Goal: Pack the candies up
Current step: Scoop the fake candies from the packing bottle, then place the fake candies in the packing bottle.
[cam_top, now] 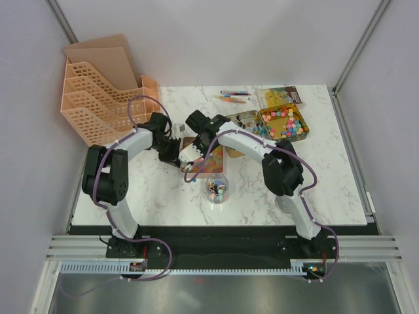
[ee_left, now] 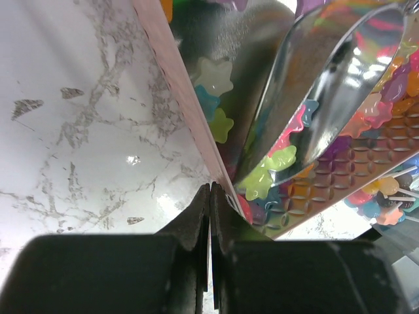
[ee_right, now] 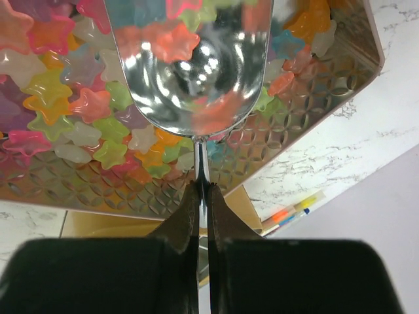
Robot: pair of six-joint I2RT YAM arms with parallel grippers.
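Note:
Star-shaped candies [ee_right: 59, 98] in pink, yellow, green and orange fill a small metal tin [cam_top: 216, 159] mid-table. My left gripper [ee_left: 211, 190] is shut on the tin's side wall [ee_left: 173, 85]; from above it [cam_top: 174, 151] sits at the tin's left edge. My right gripper [ee_right: 204, 186] is shut on the thin handle of a shiny metal scoop [ee_right: 190, 59], whose bowl sits over the candies and holds a few of them. The scoop [ee_left: 327, 85] also shows in the left wrist view, above the candies [ee_left: 221, 124]. From above, the right gripper [cam_top: 194, 157] is over the tin.
A clear jar [cam_top: 217, 188] holding wrapped sweets stands just in front of the tin. A second tin of candies [cam_top: 285, 122] and its lid [cam_top: 280, 96] sit at the back right. Coloured pens [cam_top: 232, 97] lie at the back. Orange file trays [cam_top: 98, 98] stand at the back left.

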